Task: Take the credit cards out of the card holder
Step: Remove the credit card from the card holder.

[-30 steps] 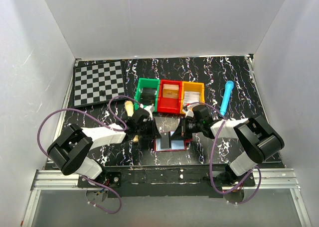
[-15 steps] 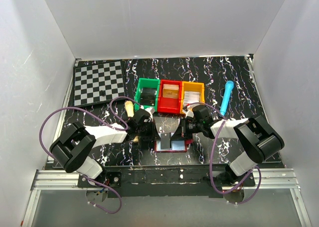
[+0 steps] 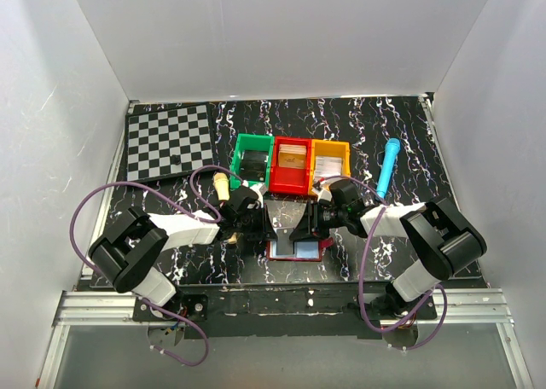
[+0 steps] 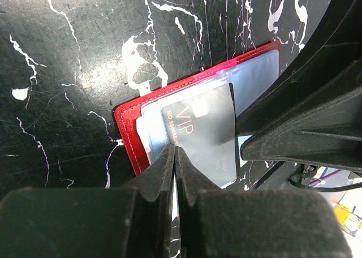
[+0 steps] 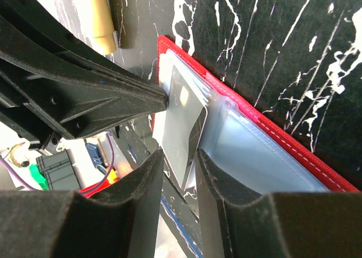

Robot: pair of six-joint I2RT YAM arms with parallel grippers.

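Maroon card holder [image 3: 297, 251] lies open at lower centre, grey card [image 4: 203, 139] partly out; left gripper [image 4: 175, 150], shut, pinches it, and right gripper [image 5: 178, 156], ajar astride its corner, must next clamp and pull.

- The left tool [image 4: 175, 150] covers the lower corner of the card [image 4: 203, 136]; the print beside "VIP" is too small to read.
- The card holder [image 5: 254, 150] runs off the right wrist view's lower right.
- From above, both arms hide only its upper part.
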